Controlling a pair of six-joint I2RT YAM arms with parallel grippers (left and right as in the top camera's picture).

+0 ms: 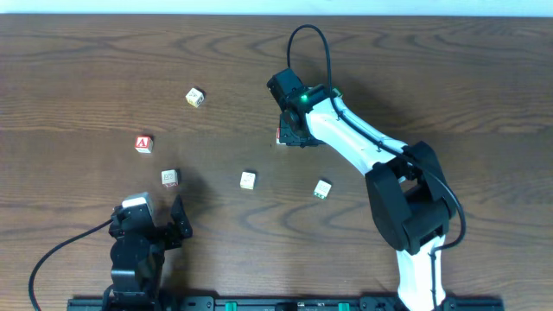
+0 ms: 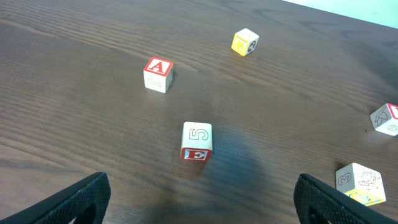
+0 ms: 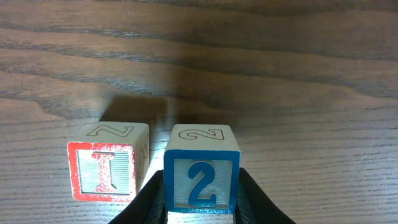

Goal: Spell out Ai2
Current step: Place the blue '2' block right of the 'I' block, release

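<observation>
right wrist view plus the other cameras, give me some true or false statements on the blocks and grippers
1. The 2 block sits between the fingers of the right gripper. True.
2. In the right wrist view, the I block stands to the right of the 2 block. False: it stands on the left, close beside it.
3. The left gripper holds the A block. False: its fingers are spread wide with nothing between them, and the A block stands alone on the table well ahead of it.
4. The 5 block has a red E on its side face. True.
</observation>
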